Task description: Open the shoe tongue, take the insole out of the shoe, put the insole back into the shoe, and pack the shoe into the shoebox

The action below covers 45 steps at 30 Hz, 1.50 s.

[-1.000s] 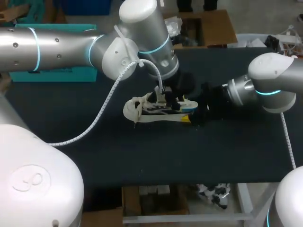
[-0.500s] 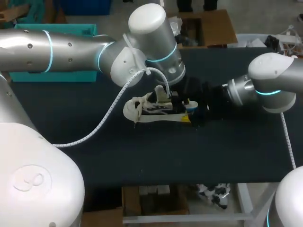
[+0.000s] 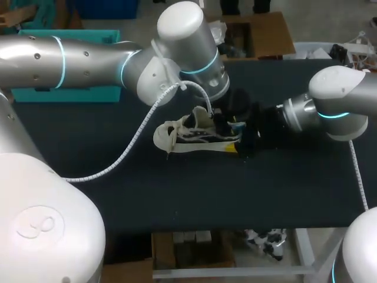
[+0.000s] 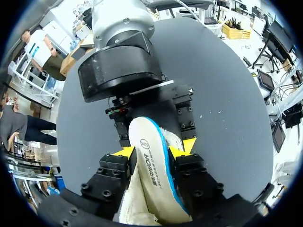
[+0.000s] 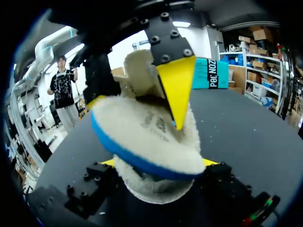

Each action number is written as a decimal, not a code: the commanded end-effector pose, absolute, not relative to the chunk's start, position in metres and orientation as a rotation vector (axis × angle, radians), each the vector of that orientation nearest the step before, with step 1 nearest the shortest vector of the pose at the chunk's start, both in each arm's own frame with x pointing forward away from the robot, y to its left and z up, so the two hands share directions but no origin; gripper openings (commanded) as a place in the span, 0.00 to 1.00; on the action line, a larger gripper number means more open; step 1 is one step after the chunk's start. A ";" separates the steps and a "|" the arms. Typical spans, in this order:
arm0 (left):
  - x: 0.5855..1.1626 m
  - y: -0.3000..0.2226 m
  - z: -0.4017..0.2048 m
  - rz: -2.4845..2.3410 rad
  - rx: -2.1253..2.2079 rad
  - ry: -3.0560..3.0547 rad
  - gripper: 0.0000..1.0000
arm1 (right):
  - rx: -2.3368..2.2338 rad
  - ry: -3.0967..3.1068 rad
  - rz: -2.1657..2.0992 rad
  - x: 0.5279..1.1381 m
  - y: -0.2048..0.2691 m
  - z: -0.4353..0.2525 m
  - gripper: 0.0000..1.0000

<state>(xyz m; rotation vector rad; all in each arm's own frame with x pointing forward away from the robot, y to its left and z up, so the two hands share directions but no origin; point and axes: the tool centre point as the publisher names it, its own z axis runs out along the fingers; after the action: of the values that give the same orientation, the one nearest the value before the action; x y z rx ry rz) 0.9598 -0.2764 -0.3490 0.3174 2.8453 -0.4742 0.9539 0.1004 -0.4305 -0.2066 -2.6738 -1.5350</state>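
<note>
A cream shoe [image 3: 182, 134] stands upright mid-table, toe to the left. My left gripper [image 3: 227, 121] comes down over its heel and is shut on the insole [image 4: 151, 175], white with a blue edge, whose heel end sticks up out of the shoe [image 3: 234, 125]. In the left wrist view the two yellow tips [image 4: 157, 149] press on the insole from both sides. My right gripper [image 3: 241, 144] stands wide around the fleecy heel [image 5: 151, 187], its fingers against both sides [image 5: 158, 163]. Ahead of it are the insole [image 5: 142, 137] and a left fingertip [image 5: 177, 90].
A teal box [image 3: 65, 91] stands at the back left of the black table [image 3: 177, 194]. My left arm's white coiled cable [image 3: 129, 144] hangs down to the left of the shoe. The table's front half lies bare in front of the shoe.
My left gripper has shifted right, towards the heel, and closed a little on the insole. The insole's blue-edged heel end now stands higher. The right arm has not moved.
</note>
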 end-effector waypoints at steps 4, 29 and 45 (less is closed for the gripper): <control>0.959 -0.268 -0.343 -0.490 0.296 2.833 0.35 | -0.203 -2.669 -1.540 0.952 0.102 -0.438 0.00; 0.923 -0.259 -0.282 -0.856 0.486 2.783 0.00 | -0.207 -2.687 -1.538 0.954 0.097 -0.428 0.09; 0.908 -0.303 -0.205 -1.378 0.777 2.630 0.00 | -0.311 -2.737 -1.491 0.935 0.064 -0.407 1.00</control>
<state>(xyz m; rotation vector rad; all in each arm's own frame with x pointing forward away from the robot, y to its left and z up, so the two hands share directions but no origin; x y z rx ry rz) 0.9035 -0.2995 -0.2102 0.7448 2.6657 -1.2662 0.9466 0.0714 -0.4188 -0.2864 -2.7090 -1.5134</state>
